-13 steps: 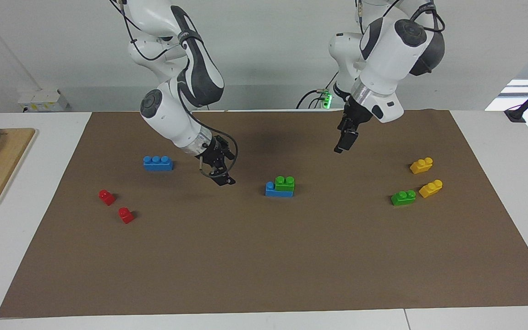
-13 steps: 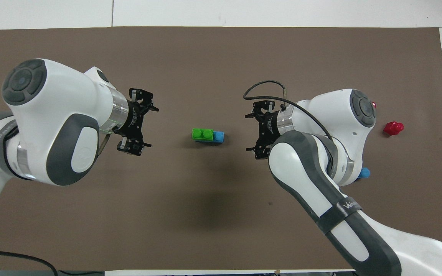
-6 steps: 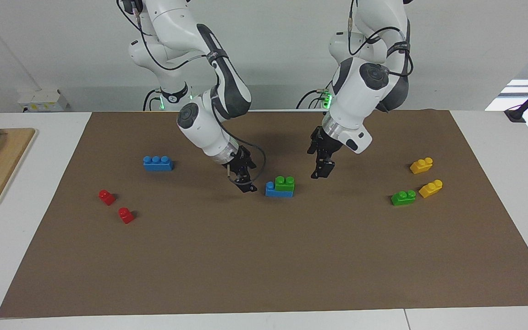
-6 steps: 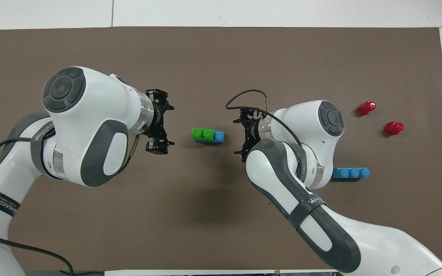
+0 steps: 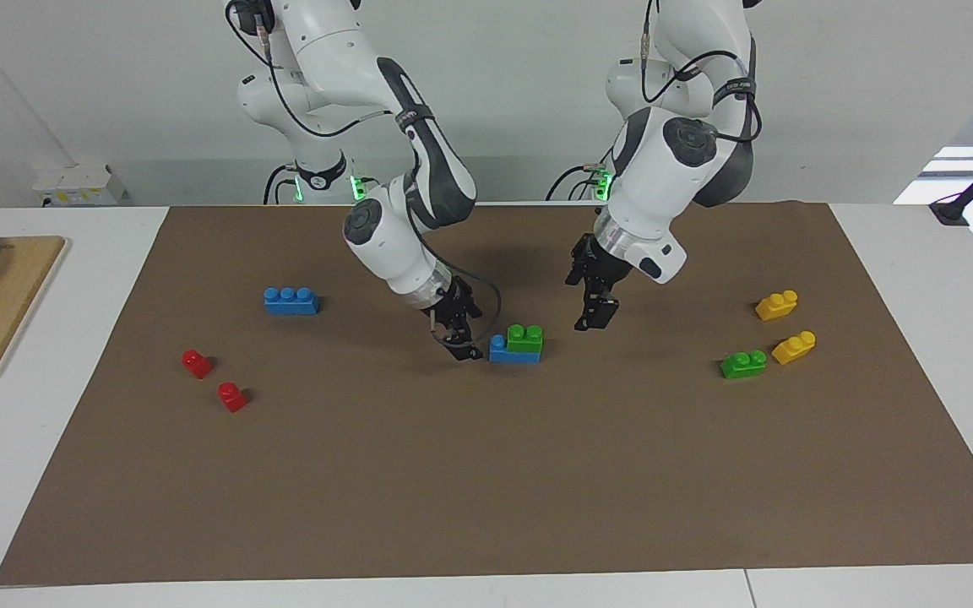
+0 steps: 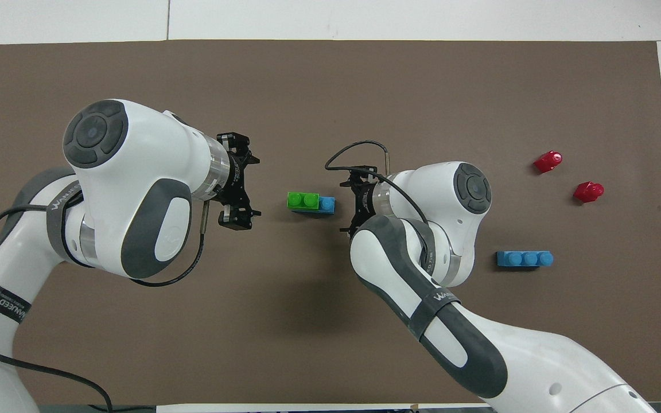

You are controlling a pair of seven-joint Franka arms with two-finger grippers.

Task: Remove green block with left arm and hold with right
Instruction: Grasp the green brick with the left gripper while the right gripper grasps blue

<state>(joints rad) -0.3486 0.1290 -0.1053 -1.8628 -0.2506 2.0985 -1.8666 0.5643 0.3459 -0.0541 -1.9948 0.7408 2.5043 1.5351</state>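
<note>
The small bright green plastic 2-stud block [image 5: 525, 338] sits on a blue 3-stud brick [image 5: 513, 350] mid-worktop. My right hand [image 5: 467, 350] hangs wide just beside the blue brick's end; my left hand [image 5: 585, 319] hovers wide near the green block, empty.

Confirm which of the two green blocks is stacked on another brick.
The green block at mid-table, between the two grippers: it sits on a blue brick. The other green block lies bare on the mat beside the yellow bricks.
</note>
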